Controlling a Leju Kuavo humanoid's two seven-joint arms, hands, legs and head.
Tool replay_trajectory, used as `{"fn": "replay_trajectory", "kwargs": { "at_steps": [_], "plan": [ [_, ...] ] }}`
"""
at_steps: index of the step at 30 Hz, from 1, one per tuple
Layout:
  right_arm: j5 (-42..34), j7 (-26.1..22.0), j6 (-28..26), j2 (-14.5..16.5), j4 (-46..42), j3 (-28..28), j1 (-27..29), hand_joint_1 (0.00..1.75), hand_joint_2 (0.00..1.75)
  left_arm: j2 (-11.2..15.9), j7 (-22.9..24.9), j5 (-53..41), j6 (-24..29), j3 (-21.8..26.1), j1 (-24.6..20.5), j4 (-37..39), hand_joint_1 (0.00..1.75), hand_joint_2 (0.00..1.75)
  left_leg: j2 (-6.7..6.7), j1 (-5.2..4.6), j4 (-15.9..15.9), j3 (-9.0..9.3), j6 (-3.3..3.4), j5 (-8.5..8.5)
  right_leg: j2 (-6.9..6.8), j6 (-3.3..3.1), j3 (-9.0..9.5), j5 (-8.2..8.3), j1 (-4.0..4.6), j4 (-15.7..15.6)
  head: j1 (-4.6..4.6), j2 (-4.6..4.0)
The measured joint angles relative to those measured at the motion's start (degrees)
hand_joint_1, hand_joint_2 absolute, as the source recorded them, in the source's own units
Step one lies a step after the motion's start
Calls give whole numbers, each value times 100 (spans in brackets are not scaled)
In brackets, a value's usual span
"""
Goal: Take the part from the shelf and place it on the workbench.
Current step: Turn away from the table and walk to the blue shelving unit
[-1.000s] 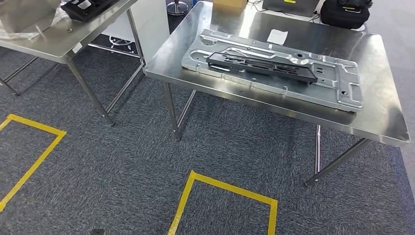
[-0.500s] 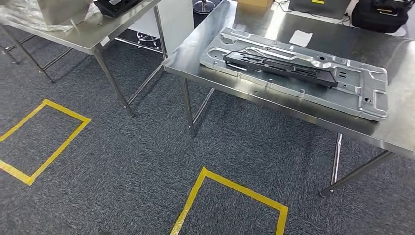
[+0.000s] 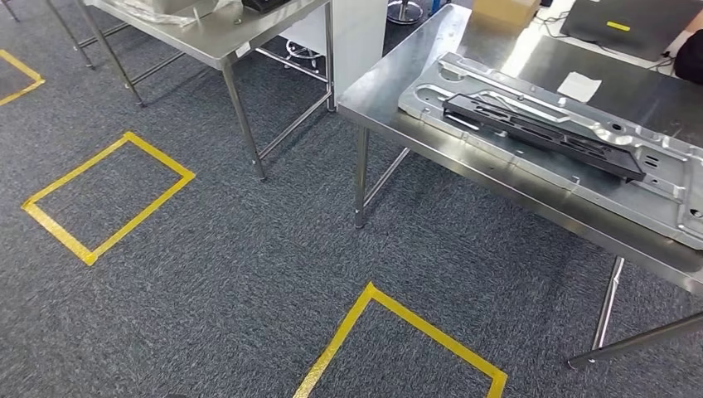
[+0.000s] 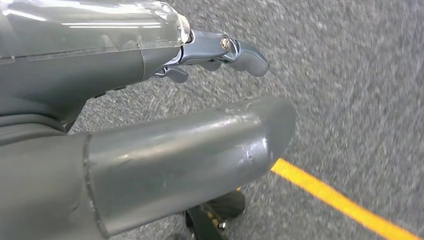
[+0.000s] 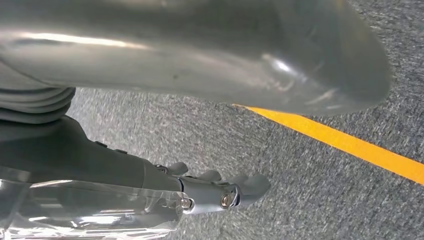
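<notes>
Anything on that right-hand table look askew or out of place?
Nothing stands out. The black part lies flat on the grey metal panel, on the steel table. A white paper slip lies behind them.

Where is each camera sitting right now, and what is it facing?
Head view: high on the body, looking down at the steel workbench carrying a long black plastic part.
Left wrist view: behind the left robot hand, facing carpet.
Right wrist view: behind the right robot hand, facing carpet.
Shared: grey carpet, yellow floor tape.
</notes>
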Motion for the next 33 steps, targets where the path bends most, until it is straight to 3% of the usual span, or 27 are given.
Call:
{"fn": "replay_trajectory", "kwargs": {
  "at_steps": [1, 2, 3, 5, 6, 8, 9, 10, 11, 13, 15, 17, 18, 19, 22, 24, 26, 28, 30, 32, 33],
  "plan": [
    [0, 4, 5, -2, 13, 0, 8, 0, 0, 3, -4, 1, 0, -1, -2, 0, 0, 0, -60, -1, 3, -14, 5, 9, 34, 13, -156, -129, -9, 333, 3, 0],
    [0, 6, 9, -3, 27, 1, 14, 0, 0, 7, -6, 1, 0, -1, 0, 0, 0, 0, -126, -2, 8, -21, 2, 14, 44, 20, -249, -154, -18, 525, 3, 0],
    [1, 7, 12, -3, 41, 2, 16, 0, 0, 11, -7, 2, 0, -1, 5, 0, 0, 0, -198, -2, 16, -25, -2, 18, 53, 23, -251, -62, -27, 516, 2, 0],
    [2, 7, 15, -3, 62, 7, 15, 0, 0, 15, -7, 2, 0, -1, 9, 0, 0, 0, -345, -1, 36, -23, -21, 20, 144, 3, 14, 357, -49, -72, 3, -1],
    [3, 7, 15, -5, 69, 8, 14, 0, 0, 14, -7, 2, 0, -2, 7, 0, 0, 0, -410, -6, 52, -30, -42, 20, 293, -22, 179, 523, -58, -441, 3, -1],
    [6, 7, 15, -9, 80, 9, 15, 0, 0, 14, -7, 2, 0, -3, -7, 0, 0, 0, -536, -2, 83, -79, -111, 32, 535, -68, 360, 662, -63, -901, 0, -1],
    [7, 7, 15, -10, 84, 9, 16, 0, 0, 14, -7, 2, 0, -3, -9, 0, 0, 0, -600, 9, 83, -111, -155, 49, 578, -92, 367, 644, -53, -947, -2, -1],
    [8, 6, 16, -9, 87, 10, 15, 0, 0, 17, -8, 2, 0, -3, -6, -1, 0, 0, -670, 20, 74, -142, -204, 69, 519, -123, 368, 659, -49, -974, -3, 0],
    [9, -1, 19, -9, 90, 11, 13, 0, 0, 21, -15, 1, 0, -3, 3, -2, 0, 0, -661, 31, 79, -161, -240, 74, 443, -164, 379, 679, -50, -1001, -2, 0],
    [13, -60, 43, -8, 95, 15, 10, 0, 0, 25, -59, -2, -3, -5, 14, -4, 0, 0, -425, 22, 284, -264, -294, -67, 293, -237, 407, 721, -64, -1070, -33, -1],
    [22, -225, 111, -10, 97, 15, 22, 0, 0, 23, -151, -4, -16, -13, -15, -6, 0, 0, -125, 24, 922, -549, -322, -434, 122, -278, 414, 726, -40, -1083, -74, -1],
    [16, -553, 245, -27, 97, 15, 26, 0, 0, 25, -285, -1, -50, -26, -40, -7, 0, 0, -41, 33, 1553, -823, -339, -687, -63, -303, 398, 712, -12, -1059, -86, -1],
    [7, -753, 322, -40, 96, 15, 20, 0, 0, 26, -356, 2, -73, -32, -41, -7, 0, 0, -23, 35, 1615, -832, -340, -665, -143, -305, 388, 705, -7, -1043, -87, -1],
    [-3, -961, 404, -55, 95, 15, 6, 0, 0, 26, -421, 4, -98, -39, -43, -7, 0, 0, 4, 35, 1445, -723, -333, -543, -215, -300, 381, 696, -3, -1028, -88, -1],
    [-10, -1384, 583, -110, 90, 15, -59, 0, 0, 34, -501, 4, -169, -77, -113, -7, 0, 0, 261, 4, 362, -114, -265, -150, -399, -248, 387, 661, 20, -985, -89, 0],
    [-3, -1490, 625, -156, 85, 15, -116, 0, 0, 38, -492, 1, -198, -120, -193, -7, 0, 0, 333, -30, 113, -15, -209, -122, -493, -190, 396, 651, 37, -973, -80, 0],
    [61, -1440, 549, -175, 83, 24, -189, 0, 0, 39, -434, -2, -210, -149, -244, -7, 0, 0, 228, -24, 83, -38, -152, -74, -544, -124, 408, 647, 26, -968, -79, 0],
    [190, -1257, 406, -172, 88, 57, -232, 0, 0, 36, -334, -3, -225, -179, -277, -7, 0, 0, 135, -1, 28, -33, -78, -14, -335, -56, 344, 487, 1, -788, -56, 0],
    [321, -961, 264, -167, 103, 96, -223, 0, 0, 31, -244, 3, -242, -221, -300, -7, 0, 0, 40, 5, 4, -52, -27, 30, -37, -17, 73, 100, -21, -177, -20, -1],
    [415, -542, 118, -162, 127, 111, -194, 0, 0, 31, -182, 20, -249, -252, -290, -7, 0, 0, -83, 0, 10, -86, -13, 47, 46, -8, -255, -184, -27, 515, -14, -1],
    [447, -309, 50, -157, 142, 112, -180, 0, 0, 32, -157, 31, -248, -262, -271, -7, 0, 0, -152, -1, 17, -93, -15, 51, 53, -8, -318, -163, -29, 635, -14, -1]
  ]
}}
